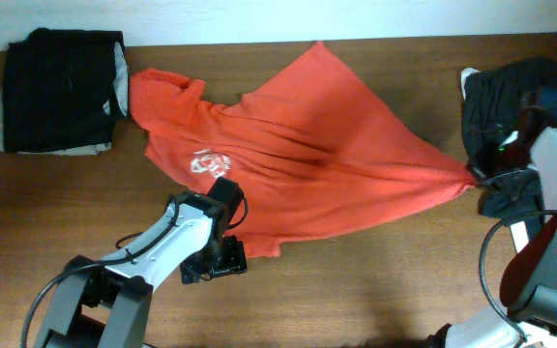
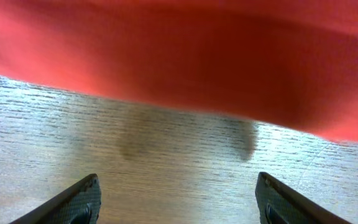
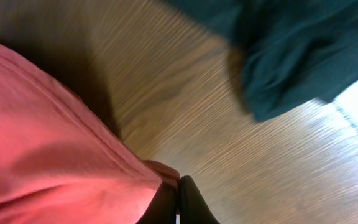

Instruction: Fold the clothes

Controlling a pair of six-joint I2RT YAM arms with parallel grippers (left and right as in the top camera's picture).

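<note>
A red-orange T-shirt [image 1: 298,155] with white lettering lies spread and rumpled across the middle of the table. Its right corner is drawn into a taut point at my right gripper [image 1: 474,177], which is shut on the hem [image 3: 160,171]. My left gripper [image 1: 211,259] sits low at the shirt's front edge, open, with bare wood between its fingers [image 2: 79,202] and the red cloth [image 2: 179,56] just ahead of them. Folded black clothes [image 1: 61,92] are stacked at the far left corner.
A dark garment [image 1: 511,101] lies bunched at the right edge by the right arm, seen also as dark teal cloth [image 3: 297,56] in the right wrist view. Wooden table [image 1: 375,280] shows in front of the shirt.
</note>
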